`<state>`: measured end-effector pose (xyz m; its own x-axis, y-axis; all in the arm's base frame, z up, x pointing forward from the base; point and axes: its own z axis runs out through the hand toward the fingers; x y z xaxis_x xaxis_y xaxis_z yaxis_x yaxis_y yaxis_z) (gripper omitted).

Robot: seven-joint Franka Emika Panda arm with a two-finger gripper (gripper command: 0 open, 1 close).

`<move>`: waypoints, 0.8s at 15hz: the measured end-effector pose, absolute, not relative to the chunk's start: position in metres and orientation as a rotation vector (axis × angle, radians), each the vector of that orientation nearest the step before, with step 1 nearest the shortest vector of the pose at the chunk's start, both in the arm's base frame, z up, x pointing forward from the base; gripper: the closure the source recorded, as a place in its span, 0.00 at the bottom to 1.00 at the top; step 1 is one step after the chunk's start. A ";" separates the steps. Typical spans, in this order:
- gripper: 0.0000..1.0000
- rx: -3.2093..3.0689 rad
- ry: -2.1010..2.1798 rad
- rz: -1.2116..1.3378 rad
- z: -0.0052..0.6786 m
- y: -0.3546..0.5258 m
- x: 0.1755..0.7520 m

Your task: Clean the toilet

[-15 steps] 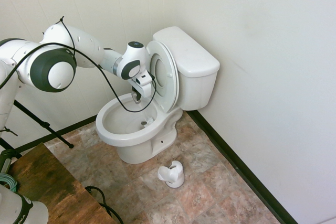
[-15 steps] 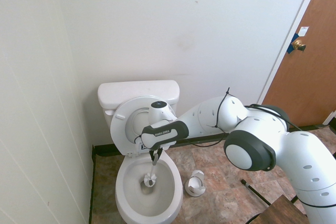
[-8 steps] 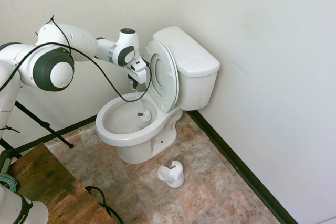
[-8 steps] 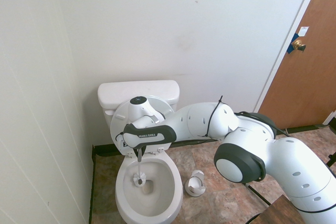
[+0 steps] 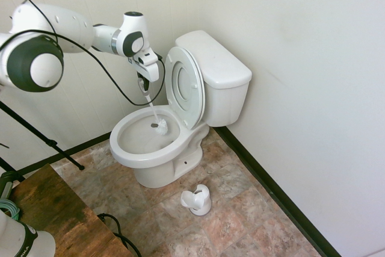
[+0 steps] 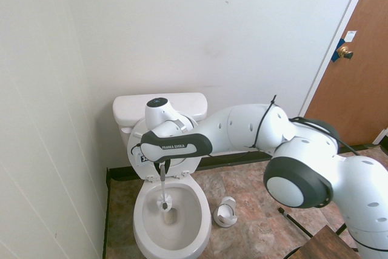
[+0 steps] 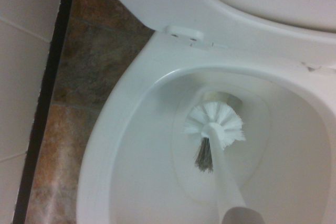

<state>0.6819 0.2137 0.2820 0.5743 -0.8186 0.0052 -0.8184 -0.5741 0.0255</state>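
Observation:
The white toilet (image 5: 142, 156) stands in the corner with its ring seat (image 5: 183, 86) raised against the tank (image 5: 220, 71). My gripper (image 5: 145, 86) hangs above the bowl's back part, shut on the thin white handle of a toilet brush (image 5: 160, 127). The handle slants down and the bristle head sits inside the bowl, just above the bottom. From the opposite side, the gripper (image 6: 162, 166) is in front of the raised seat and the brush head (image 6: 163, 202) is in the bowl's (image 6: 143, 230) back left part. The wrist view shows the brush head (image 7: 215, 124) above the drain hollow of the bowl (image 7: 122, 129).
A small white brush holder (image 5: 197, 200) stands on the tiled floor in front of the toilet, also seen as the holder (image 6: 226, 211) beside the bowl. A wooden table corner (image 5: 57, 212) sits near. Walls close in behind and beside the toilet; a brown door (image 6: 357, 71) is to the right.
The arm has risen and swung away from the seat toward the side wall. The brush moved with it, its head staying low in the bowl near the drain.

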 end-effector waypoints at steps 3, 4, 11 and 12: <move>1.00 2.758 -1.467 0.024 0.340 0.203 0.652; 1.00 2.750 -1.485 0.043 0.357 0.196 0.641; 1.00 2.627 -1.698 0.103 0.403 0.089 0.562; 1.00 2.605 -1.732 0.100 0.395 0.070 0.550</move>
